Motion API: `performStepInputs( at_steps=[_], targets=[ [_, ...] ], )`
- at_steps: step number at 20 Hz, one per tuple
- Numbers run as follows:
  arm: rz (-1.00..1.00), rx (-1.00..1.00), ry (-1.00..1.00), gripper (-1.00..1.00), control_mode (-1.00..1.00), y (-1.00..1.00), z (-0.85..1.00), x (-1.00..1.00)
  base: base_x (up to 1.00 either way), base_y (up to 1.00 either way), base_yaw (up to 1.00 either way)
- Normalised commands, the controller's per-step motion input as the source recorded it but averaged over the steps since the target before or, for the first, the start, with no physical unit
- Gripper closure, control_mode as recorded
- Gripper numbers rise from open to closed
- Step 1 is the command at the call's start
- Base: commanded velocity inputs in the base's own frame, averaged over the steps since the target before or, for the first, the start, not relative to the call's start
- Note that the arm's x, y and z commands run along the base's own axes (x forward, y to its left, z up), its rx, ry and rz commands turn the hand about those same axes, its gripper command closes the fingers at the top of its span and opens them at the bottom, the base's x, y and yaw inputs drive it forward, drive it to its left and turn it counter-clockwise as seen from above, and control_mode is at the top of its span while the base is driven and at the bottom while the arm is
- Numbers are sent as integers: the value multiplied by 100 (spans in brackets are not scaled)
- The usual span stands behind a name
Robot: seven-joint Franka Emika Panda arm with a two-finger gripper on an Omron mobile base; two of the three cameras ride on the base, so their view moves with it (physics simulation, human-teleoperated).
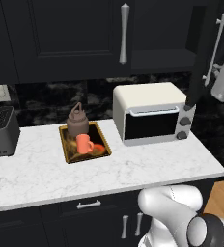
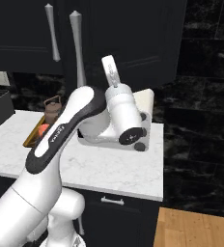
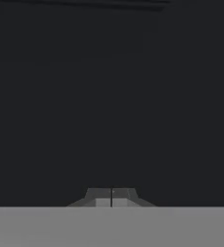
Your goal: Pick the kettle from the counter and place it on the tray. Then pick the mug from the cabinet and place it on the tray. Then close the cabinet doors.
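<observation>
Brown kettle [image 1: 77,121] sits upright on the tray [image 1: 102,138], at its back end, and the orange mug [image 1: 84,143] stands on the same tray just in front of it, handle to my right. I see the tray lying flat on the white marble counter [image 1: 46,173], between a dark toaster-like box [image 1: 1,130] at the left and a cream toaster oven [image 1: 152,113] at the right. From the right base camera the kettle [image 2: 52,109] and a bit of the mug [image 2: 43,129] peek out behind my arm.

Cabinet doors [image 1: 70,36]: the left one with its silver bar handle [image 1: 124,33] looks flush; the right door [image 1: 208,48] hangs swung outward, its edge over the oven's right end.

My gripper [image 3: 111,197] faces a flat black surface up close. The jaws are pressed together, nothing between them. I cannot tell whether they touch that surface.
</observation>
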Motion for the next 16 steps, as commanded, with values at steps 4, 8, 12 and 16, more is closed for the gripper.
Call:
performStepInputs(
  at_steps=[4, 8, 12, 16],
  targets=[
    [11, 0, 31, 100, -100, 32, -1, 61, 0, 0, 0],
    [2, 0, 5, 100, -100, 46, -23, 41, 0, 0, 0],
    [0, 0, 0, 100, -100, 45, -43, 46, 0, 0, 0],
    [-2, 0, 7, 100, -100, 40, -13, 62, 0, 0, 0]
  ],
)
